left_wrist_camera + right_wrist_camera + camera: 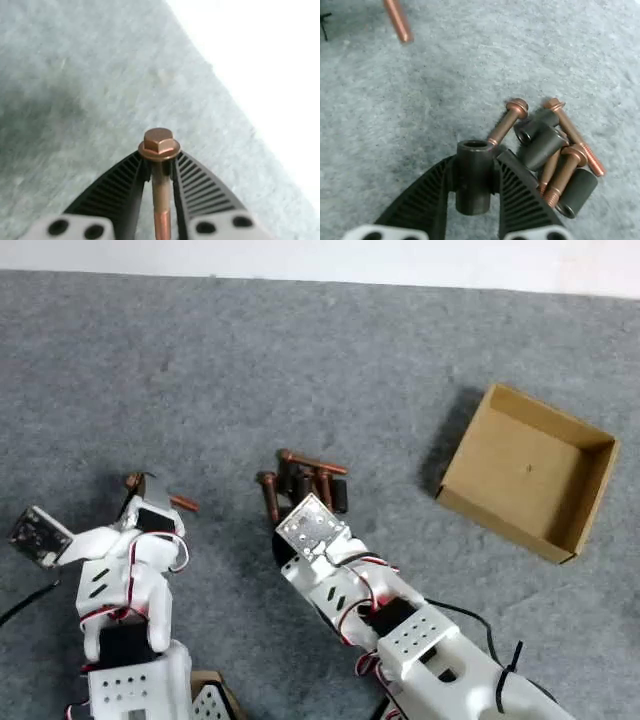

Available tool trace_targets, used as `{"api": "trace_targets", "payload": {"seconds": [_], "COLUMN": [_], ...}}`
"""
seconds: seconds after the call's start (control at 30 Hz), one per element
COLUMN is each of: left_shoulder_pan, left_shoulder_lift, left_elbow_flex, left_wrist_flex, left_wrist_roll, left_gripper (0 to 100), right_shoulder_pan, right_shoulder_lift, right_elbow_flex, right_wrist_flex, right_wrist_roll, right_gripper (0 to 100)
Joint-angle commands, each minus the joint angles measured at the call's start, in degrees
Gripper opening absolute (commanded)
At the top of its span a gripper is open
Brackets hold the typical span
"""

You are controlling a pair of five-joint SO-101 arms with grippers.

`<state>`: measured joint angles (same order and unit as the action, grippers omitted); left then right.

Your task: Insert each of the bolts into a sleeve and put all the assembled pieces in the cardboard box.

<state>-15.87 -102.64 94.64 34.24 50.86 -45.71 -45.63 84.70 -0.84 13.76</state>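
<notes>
Left gripper [160, 161] is clamping a bolt [159, 144] and right gripper [475, 162] is squeezing a sleeve [474, 185], both well apart from the cardboard box [527, 470]. No assembled piece is sitting in that box yet (first insertion apparently pending) – the loose pile [555, 150] is waiting nearer the box.

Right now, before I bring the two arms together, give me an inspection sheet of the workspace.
Surface: grey mat, flat.
Job's things: cardboard box empty, open side up; loose pile of bolts and sleeves beside the right end effector.
Clutter: brown corner by the left arm's base, unclear what.
End effectors: left end effector shut on a bolt; right end effector shut on a sleeve.
Cables: black cable looped beside the right arm; second cable at the left arm's outer side.
Surroundings: white strip beyond the mat's far edge.
</notes>
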Motion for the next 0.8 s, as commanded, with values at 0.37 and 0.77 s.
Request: {"api": "trace_targets", "payload": {"seconds": [0.37, 0.77], "left_shoulder_pan": [11.82, 12.97], "left_shoulder_lift": [-1.45, -1.54], "left_elbow_flex": [-3.38, -4.62], "left_wrist_flex": [-0.79, -0.70], "left_wrist_roll": [-0.44, -0.35], "left_gripper": [0, 0], "right_shoulder_pan": [-4.00, -4.00], "right_shoulder_lift": [-2.15, -9.89], "right_elbow_flex": [1.10, 3.82], "right_wrist_flex": [-2.15, -2.07], "right_wrist_roll": [0.70, 0.62], "right_gripper": [0.5, 0.5]}}
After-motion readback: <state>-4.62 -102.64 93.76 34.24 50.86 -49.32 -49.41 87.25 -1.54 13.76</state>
